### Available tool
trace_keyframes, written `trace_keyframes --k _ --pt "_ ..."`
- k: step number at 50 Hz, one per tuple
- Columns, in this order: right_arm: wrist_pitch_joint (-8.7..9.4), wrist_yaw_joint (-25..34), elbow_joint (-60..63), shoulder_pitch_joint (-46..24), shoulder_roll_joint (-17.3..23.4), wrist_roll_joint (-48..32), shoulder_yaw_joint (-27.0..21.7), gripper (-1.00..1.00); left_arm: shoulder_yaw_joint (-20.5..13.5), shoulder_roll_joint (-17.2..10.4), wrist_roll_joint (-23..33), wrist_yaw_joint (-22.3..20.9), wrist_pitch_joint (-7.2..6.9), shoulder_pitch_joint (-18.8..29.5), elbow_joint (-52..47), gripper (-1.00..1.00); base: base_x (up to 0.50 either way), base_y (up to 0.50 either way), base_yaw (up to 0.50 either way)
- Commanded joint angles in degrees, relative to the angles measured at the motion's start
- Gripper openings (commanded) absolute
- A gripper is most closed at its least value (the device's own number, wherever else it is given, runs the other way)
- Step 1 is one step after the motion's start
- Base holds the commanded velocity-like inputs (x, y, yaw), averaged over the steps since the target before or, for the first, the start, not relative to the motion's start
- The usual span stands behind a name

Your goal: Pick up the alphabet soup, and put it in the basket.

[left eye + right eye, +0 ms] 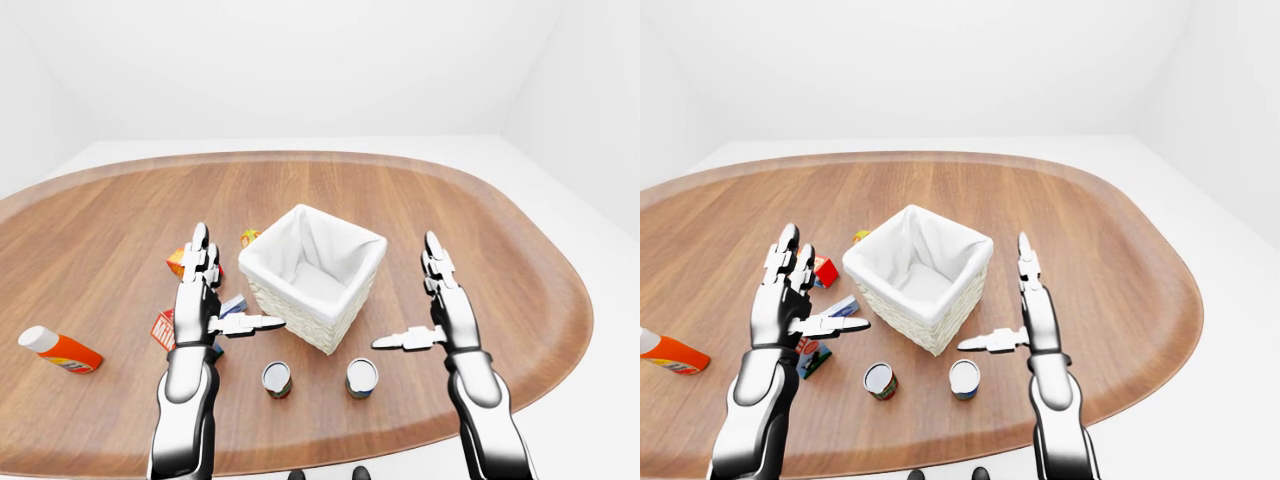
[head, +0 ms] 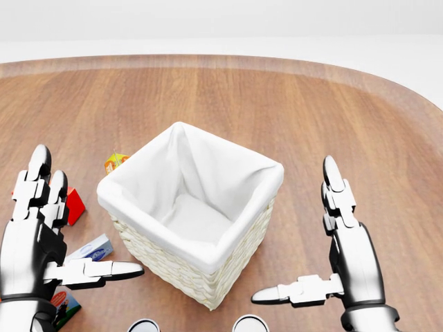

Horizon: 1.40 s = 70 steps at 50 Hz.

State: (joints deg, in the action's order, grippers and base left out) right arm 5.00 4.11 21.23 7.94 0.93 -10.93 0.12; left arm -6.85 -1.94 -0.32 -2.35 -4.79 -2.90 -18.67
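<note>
Table: we look down on an oval wooden table [image 1: 470, 215] with white floor around it.
Bottle: an orange bottle with a white cap [image 1: 58, 350] lies on its side at about 9 o'clock from the basket, well apart from everything else.
Boxes: small cartons cluster at the basket's 9 o'clock, a red box [image 1: 825, 271] and a blue-and-white box [image 2: 91, 249] among them, partly hidden by our left hand.
Left hand: our left hand [image 1: 200, 292] hovers above the cartons, fingers straight and spread apart, thumb pointing toward the basket; it holds nothing.
Basket: a white woven basket [image 1: 362, 295] with a cloth lining stands mid-table between our hands; we see nothing inside.
Cans: two upright cans stand side by side at the basket's 6 o'clock, left can [image 1: 277, 379] and right can [image 1: 361, 377]. We cannot read which is the alphabet soup.
Right hand: our right hand [image 1: 443, 300] hovers at the basket's 3 o'clock, fingers extended and apart, empty.
</note>
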Motion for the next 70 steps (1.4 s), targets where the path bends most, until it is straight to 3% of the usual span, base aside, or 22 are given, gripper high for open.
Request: trace_keyframes --k 1,18,48,52,70 --pt "0.00 0.30 -1.10 2.06 -0.16 -0.14 0.77 1.00 -0.14 0.01 -0.14 -0.08 -0.21 -0.08 -0.40 1.00 0.00 0.00 0.00" --pt "0.00 1.67 -2.03 6.34 0.52 -1.54 3.31 1.00 -0.07 -0.03 0.08 -0.01 0.04 0.06 0.14 1.00 0.00 0.00 0.00" --pt "-0.29 -1.13 -4.23 12.80 2.06 -5.26 8.25 1.00 -0.08 0.05 0.26 0.06 -0.21 -0.27 -0.50 1.00 0.00 0.00 0.00" --pt "-1.21 -1.68 -5.82 12.98 2.43 -5.99 8.75 1.00 0.01 0.10 0.37 0.08 -0.21 -0.40 -0.76 1.00 0.00 0.00 0.00" --pt "-1.33 -1.13 -9.59 12.59 2.91 -8.00 10.37 1.00 0.03 0.12 0.32 -0.02 -0.21 -0.48 -1.06 1.00 0.00 0.00 0.00"
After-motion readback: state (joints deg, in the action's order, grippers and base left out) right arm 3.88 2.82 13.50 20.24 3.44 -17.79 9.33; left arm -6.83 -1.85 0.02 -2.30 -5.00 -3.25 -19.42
